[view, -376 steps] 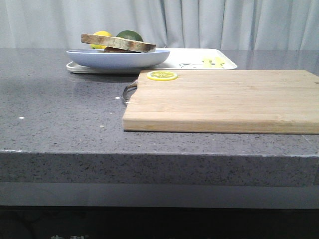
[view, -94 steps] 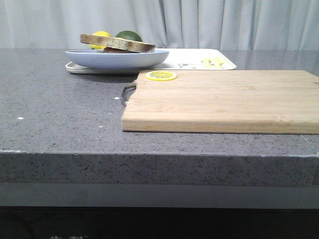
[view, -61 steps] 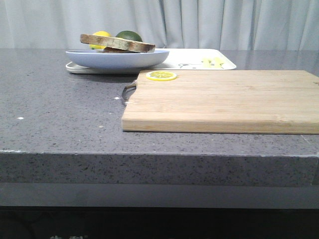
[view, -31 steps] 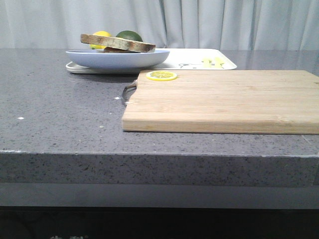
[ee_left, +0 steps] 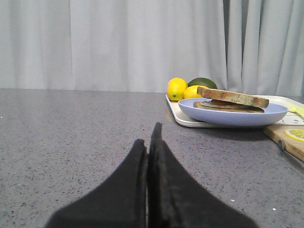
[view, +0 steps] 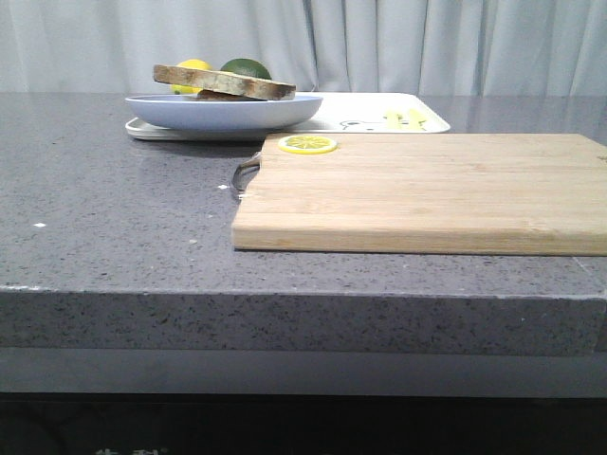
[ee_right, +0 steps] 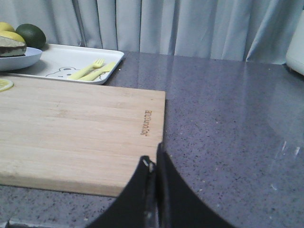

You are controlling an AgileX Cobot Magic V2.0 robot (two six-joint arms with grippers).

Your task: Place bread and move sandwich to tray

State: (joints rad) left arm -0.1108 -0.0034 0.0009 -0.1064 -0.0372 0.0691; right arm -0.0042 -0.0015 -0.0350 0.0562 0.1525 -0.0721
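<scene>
Brown-crusted egg sandwich [view: 224,82] sat on round light-blue plate [view: 224,111], atop white rectangular tray [view: 370,118]. Left gripper [ee_left: 148,147], right gripper [ee_right: 156,164] both closed, empty, low over grey bench [view: 114,209]. Task looked done; best to keep clear.

A kitchen-style setup: a speckled grey stone counter [view: 114,218] carries a wooden cutting board [view: 427,190] with a lemon slice [view: 307,144] on its far left corner. Far left, a white tray [view: 379,118] holds a light-blue plate [view: 228,111] with a sandwich [view: 224,81], fruit behind. Pale curtains [view: 379,43] close the background.
</scene>
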